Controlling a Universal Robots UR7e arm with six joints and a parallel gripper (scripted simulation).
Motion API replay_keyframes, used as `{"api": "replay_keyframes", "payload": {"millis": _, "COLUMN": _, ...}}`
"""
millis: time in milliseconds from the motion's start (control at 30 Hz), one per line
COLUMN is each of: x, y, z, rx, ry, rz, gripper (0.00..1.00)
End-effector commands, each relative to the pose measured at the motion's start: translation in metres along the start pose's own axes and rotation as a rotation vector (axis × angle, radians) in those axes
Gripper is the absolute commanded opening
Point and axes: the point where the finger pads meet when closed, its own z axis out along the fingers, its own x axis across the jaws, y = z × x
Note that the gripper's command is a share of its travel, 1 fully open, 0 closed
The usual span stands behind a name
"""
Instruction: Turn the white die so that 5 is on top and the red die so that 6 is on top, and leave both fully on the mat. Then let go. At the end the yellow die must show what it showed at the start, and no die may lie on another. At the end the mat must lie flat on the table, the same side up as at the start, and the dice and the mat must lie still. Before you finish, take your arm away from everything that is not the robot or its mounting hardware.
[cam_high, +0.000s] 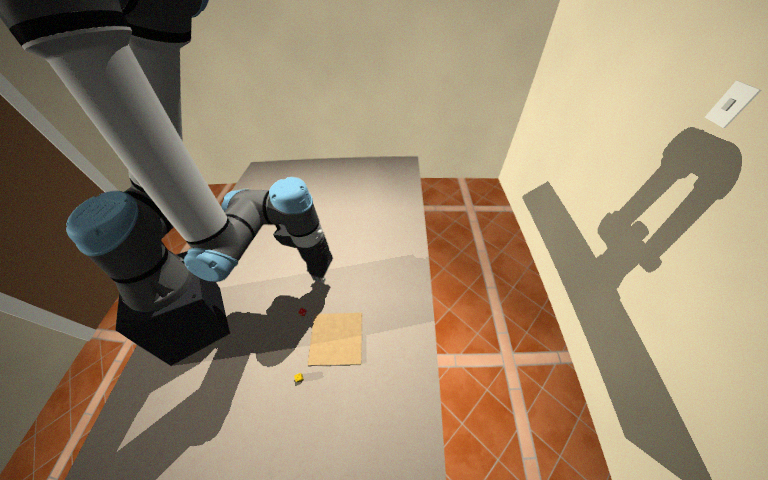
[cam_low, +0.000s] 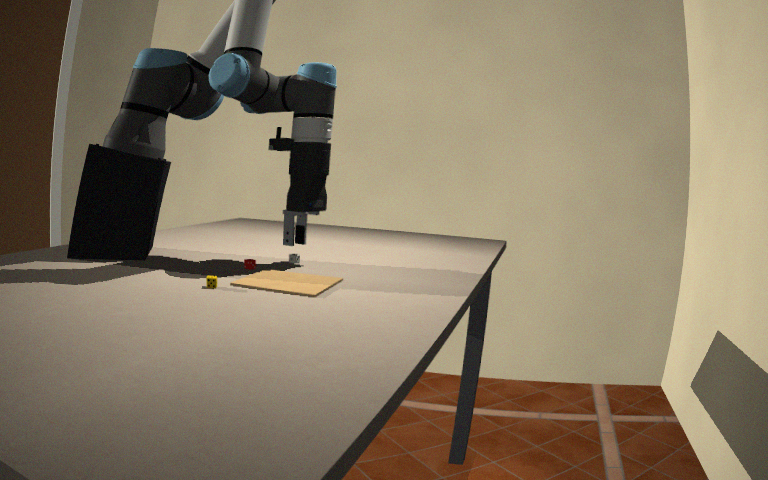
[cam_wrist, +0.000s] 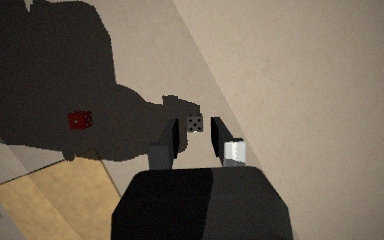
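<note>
The white die (cam_wrist: 195, 123) lies on the bare table in the arm's shadow, off the mat; it also shows in the exterior view (cam_low: 293, 258). My gripper (cam_wrist: 194, 129) (cam_low: 294, 233) hangs open and empty straight above it, fingers either side of it in the wrist view, clearly above the table. The red die (cam_wrist: 80, 119) (cam_high: 302, 311) (cam_low: 249, 263) lies on the table in shadow near the mat's far corner. The yellow die (cam_high: 297, 377) (cam_low: 211, 281) lies on the table off the mat's near side. The tan mat (cam_high: 335, 338) (cam_low: 287, 281) lies flat.
The arm's black base (cam_high: 169, 322) stands at the table's left edge. The table's right edge (cam_low: 430, 350) drops to a tiled floor. A wall stands at the right.
</note>
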Motion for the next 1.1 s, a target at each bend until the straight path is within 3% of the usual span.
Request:
{"api": "replay_keyframes", "payload": {"millis": 0, "x": 0.0003, "y": 0.0003, "z": 0.0064, "rx": -0.001, "ry": 0.000, "rz": 0.000, "gripper": 0.64}}
{"api": "replay_keyframes", "payload": {"millis": 1067, "x": 0.0004, "y": 0.0002, "z": 0.0102, "rx": -0.001, "ry": 0.000, "rz": 0.000, "gripper": 0.64}}
